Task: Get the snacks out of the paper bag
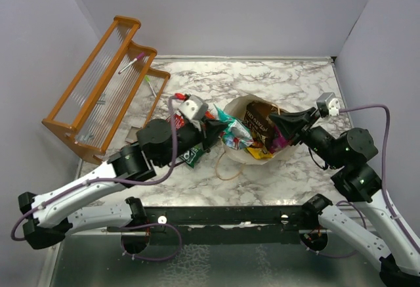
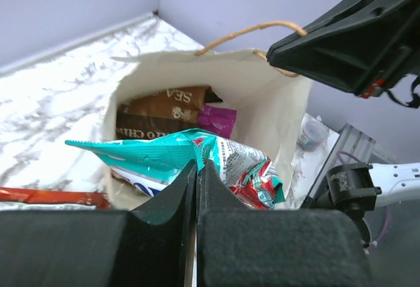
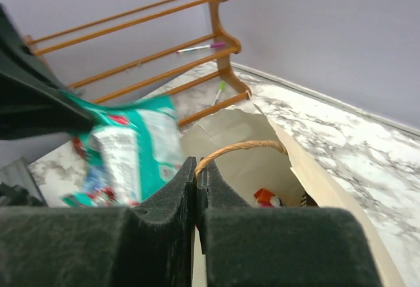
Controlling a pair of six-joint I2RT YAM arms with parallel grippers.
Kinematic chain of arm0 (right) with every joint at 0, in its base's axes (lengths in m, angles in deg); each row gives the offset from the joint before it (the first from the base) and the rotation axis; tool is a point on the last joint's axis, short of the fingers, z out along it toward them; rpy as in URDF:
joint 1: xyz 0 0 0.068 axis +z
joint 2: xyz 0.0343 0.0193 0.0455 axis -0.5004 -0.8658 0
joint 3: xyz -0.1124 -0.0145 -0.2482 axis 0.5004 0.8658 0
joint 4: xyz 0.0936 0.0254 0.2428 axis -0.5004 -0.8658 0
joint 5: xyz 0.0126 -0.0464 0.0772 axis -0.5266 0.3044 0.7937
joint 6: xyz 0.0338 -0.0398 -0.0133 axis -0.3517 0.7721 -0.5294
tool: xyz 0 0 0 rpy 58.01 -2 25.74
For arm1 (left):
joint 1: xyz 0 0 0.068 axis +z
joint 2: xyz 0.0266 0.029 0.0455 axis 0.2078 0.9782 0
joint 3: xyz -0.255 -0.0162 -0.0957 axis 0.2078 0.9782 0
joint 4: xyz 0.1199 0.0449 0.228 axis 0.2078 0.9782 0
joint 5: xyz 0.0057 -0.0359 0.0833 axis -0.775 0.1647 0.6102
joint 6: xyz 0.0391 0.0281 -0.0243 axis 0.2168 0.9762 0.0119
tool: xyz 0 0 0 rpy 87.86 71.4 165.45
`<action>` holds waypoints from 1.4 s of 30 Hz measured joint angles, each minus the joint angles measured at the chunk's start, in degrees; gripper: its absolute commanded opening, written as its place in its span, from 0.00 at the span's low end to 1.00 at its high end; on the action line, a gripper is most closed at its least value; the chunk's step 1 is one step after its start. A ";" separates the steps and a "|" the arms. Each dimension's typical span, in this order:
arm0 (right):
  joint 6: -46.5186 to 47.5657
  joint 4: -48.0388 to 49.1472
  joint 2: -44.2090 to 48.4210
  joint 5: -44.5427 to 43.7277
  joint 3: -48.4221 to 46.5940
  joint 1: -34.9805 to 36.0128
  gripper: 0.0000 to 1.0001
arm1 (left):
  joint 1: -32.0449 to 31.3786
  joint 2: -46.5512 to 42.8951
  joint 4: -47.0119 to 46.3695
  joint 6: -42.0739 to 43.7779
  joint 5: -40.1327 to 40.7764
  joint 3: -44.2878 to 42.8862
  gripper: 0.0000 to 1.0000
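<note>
We see the left gripper (image 2: 197, 167) clenched on the top edge of a teal packet (image 2: 164, 155), its two fingers pressed together over the foil. The packet sits at the mouth of the paper bag (image 2: 262, 90), on the side toward the left arm, partly over the rim. The bag rests on the marble table (image 1: 295, 83) with its mouth gaping wide. On the bag's opposite side, the right gripper (image 3: 196, 167) is pinched tight around the thin cord handle (image 3: 239, 147), which arches up from the rim just past its fingertips. Deeper inside the bag we can make out a brown packet (image 2: 167, 103) lying against the back wall, and a magenta packet (image 2: 220, 119) just beside it, both behind the teal one. A yellow packet (image 1: 260, 153) shows at the near rim of the bag, and from the right wrist we catch a small red-orange packet (image 3: 265, 196) low inside. Outside the bag, just to its left and under the left arm, a dark green packet (image 1: 192, 158) lies on the table. Well to the left of the bag stands a wooden rack (image 1: 128, 22) against the wall.
</note>
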 measured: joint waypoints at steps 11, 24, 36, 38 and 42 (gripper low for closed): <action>2.03 -1.09 1.75 -9.97 -0.04 0.00 0.02 | 0.00 -13.97 11.65 7.30 12.37 -9.97 0.00; 3.43 -4.28 10.01 -18.69 1.31 0.00 0.02 | 0.24 0.44 31.45 -7.39 39.04 -10.93 0.00; 8.83 -5.70 8.70 -13.81 0.66 0.00 0.02 | 21.27 11.74 32.70 -12.26 25.94 -2.60 0.00; 8.90 -6.62 8.17 -13.22 -0.17 0.00 0.02 | 22.97 14.27 31.01 -11.30 23.28 -2.71 0.00; 8.28 -8.74 6.47 -12.39 -3.23 0.00 0.02 | 25.22 19.50 29.97 -10.19 20.13 -3.82 0.50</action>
